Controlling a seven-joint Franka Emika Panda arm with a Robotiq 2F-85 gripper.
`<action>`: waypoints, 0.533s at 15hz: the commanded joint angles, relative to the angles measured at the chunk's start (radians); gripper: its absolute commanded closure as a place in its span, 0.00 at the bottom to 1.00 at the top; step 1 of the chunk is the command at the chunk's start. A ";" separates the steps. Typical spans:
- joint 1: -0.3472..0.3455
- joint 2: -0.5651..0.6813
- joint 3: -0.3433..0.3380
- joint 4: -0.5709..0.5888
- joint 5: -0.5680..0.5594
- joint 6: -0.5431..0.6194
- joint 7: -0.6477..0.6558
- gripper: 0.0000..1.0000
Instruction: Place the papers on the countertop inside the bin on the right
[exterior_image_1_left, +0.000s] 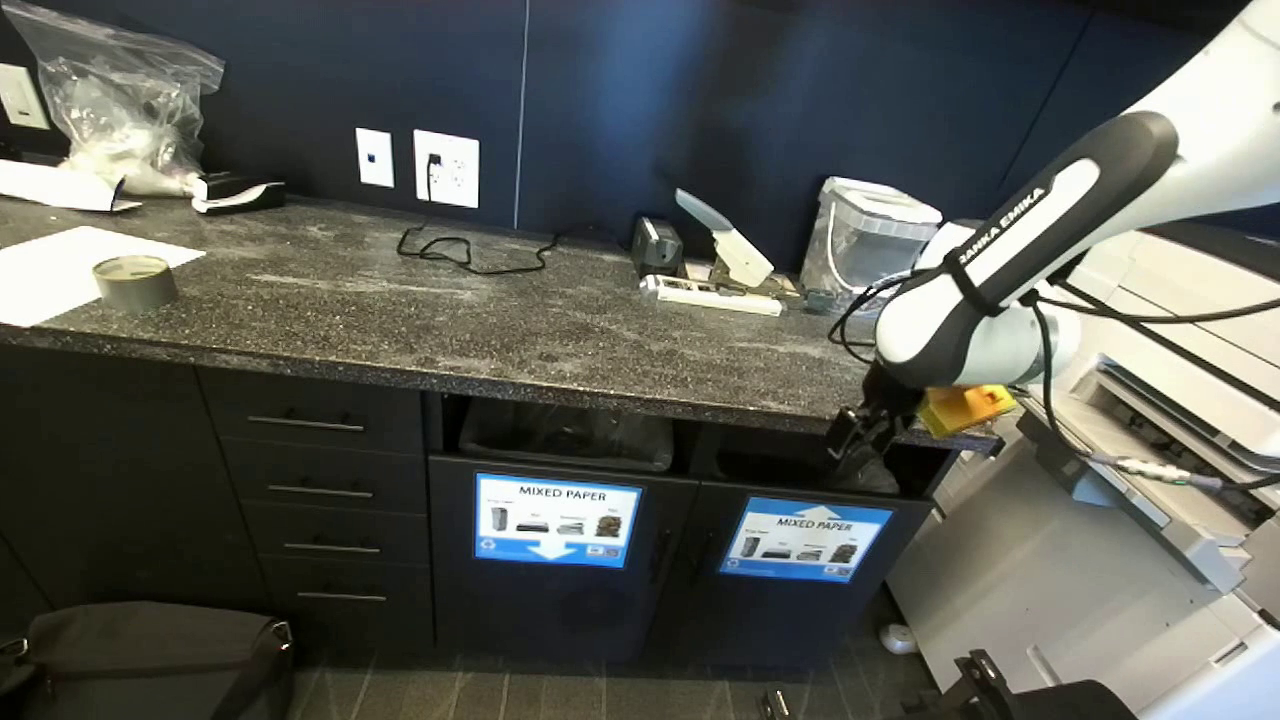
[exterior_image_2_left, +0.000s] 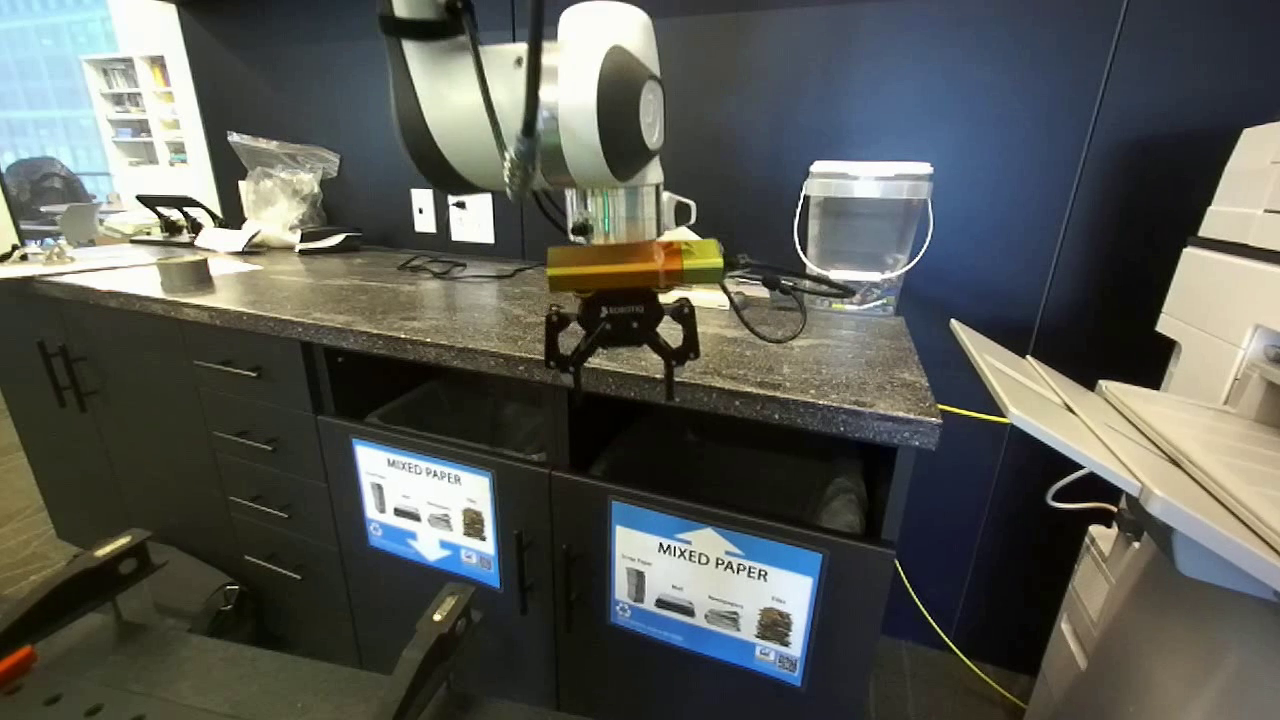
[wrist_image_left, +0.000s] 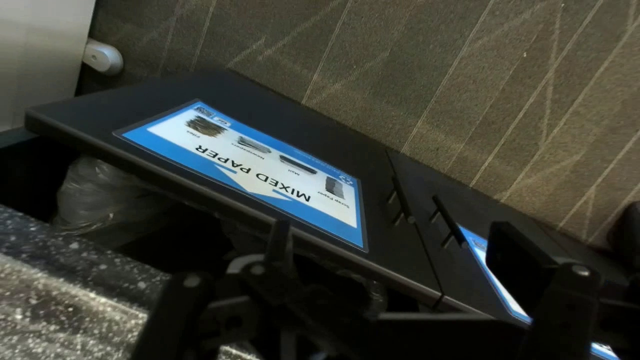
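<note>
Wrist view brings me close to the bin (wrist_image_left: 320, 137): a smooth, matte black cabinet panel with a long rectangular slot above it. Its glossy label (wrist_image_left: 245, 170), white framed in blue, reads MIXED PAPER, and a white arrow on it points at the slot. Inside I see a wrinkled, shiny clear plastic liner (wrist_image_left: 95, 192); beyond that it is too dark for me to tell whether any crumpled paper scraps lie there.

My jaws stand spread wide and have hold of nothing. In an exterior view their slim black fingers (exterior_image_2_left: 669, 383) point straight down in front of the thick, squared edge of the table (exterior_image_2_left: 830, 350), near the slot. A glossy orange-yellow block (exterior_image_2_left: 635, 266) sits on the arm (exterior_image_2_left: 610, 110) just above them.

The table is dark grey, speckled like stone and streaked paler in places. At its end away from the arm lies a large flat white sheet (exterior_image_1_left: 60, 260), with a squat grey roll of tape (exterior_image_1_left: 138, 292) at its edge. Near the wall (exterior_image_1_left: 700, 80) slumps a crinkled clear plastic bag (exterior_image_1_left: 125, 110) with something white inside; I cannot tell what. Closer to the arm, a translucent tub (exterior_image_2_left: 865, 235) with a flat white lid and curved handle stands upright.
</note>
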 joint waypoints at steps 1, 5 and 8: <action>0.006 -0.254 0.010 -0.128 0.184 -0.150 -0.144 0.00; 0.103 -0.481 -0.087 -0.179 0.294 -0.325 -0.156 0.00; 0.175 -0.653 -0.151 -0.201 0.274 -0.479 -0.090 0.00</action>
